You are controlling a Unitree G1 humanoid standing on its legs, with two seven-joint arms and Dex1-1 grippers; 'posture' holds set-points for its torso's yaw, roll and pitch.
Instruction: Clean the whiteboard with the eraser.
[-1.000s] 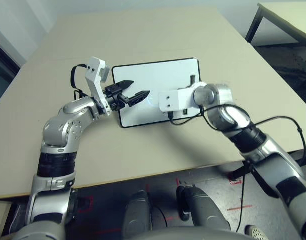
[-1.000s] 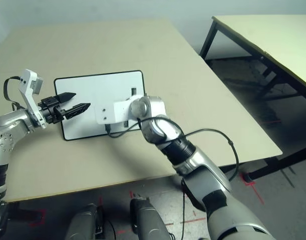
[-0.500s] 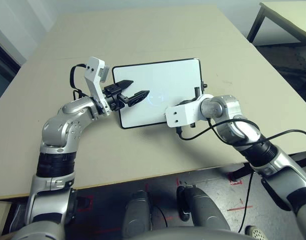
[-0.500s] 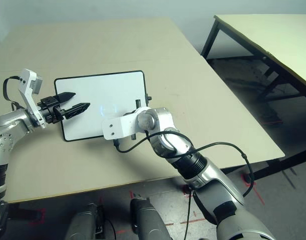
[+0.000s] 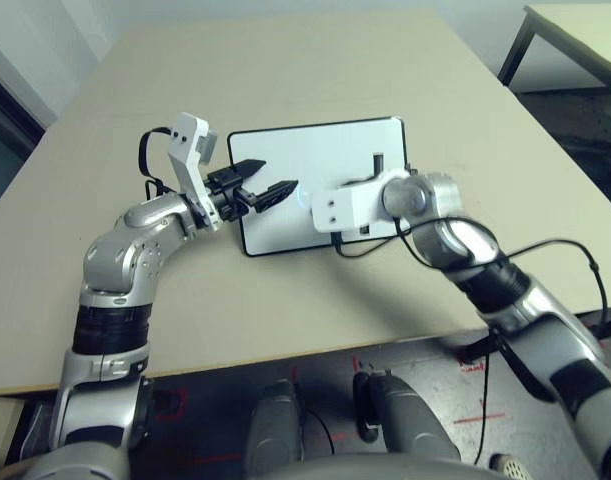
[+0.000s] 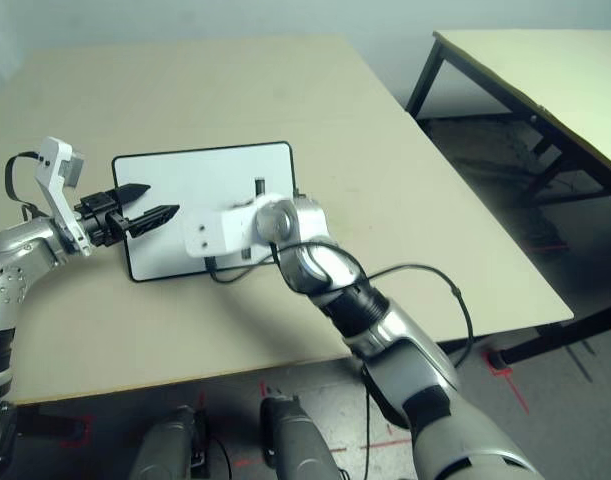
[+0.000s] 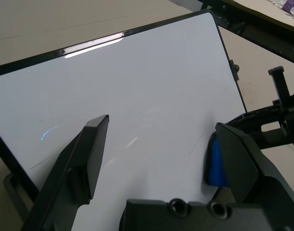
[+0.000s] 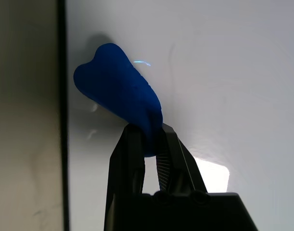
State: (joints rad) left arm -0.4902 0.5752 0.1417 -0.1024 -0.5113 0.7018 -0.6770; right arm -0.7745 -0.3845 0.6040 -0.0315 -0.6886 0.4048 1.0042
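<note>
Head view, table: a beige tabletop [image 5: 315, 70] fills most of the scene, bare apart from the board and the two arms.
Head view, whiteboard: the whiteboard [image 5: 325, 160] lies flat near the table's middle, its white surface lying under both claws.
Head view, left gripper: the left gripper [image 5: 268, 180] hangs over the board's left short edge, its two black fingers spread apart with nothing between them.
Head view, right gripper: the right arm reaches across from the right, its white wrist housing over the board's near long edge, just right of the left claw's tips.
Head view, room: a second beige table on dark legs [image 6: 530, 75] stands off to the right, well apart from both claws; grey floor with red tape marks [image 6: 505, 365] shows below the table edge.
Left wrist view, board: white surface runs ahead of the open fingers [image 7: 89, 159], with faint thin streaks and a bright strip of glare along the far frame.
Left wrist view, eraser: a sliver of the blue eraser [image 7: 215, 166] shows just behind one finger.
Right wrist view, right gripper: the right gripper [image 8: 149, 139] is clamped tight on the eraser.
Right wrist view, eraser: the blue block sticks out past the fingertips, its far end pressed on the white surface close beside the black frame, with beige table beyond.
</note>
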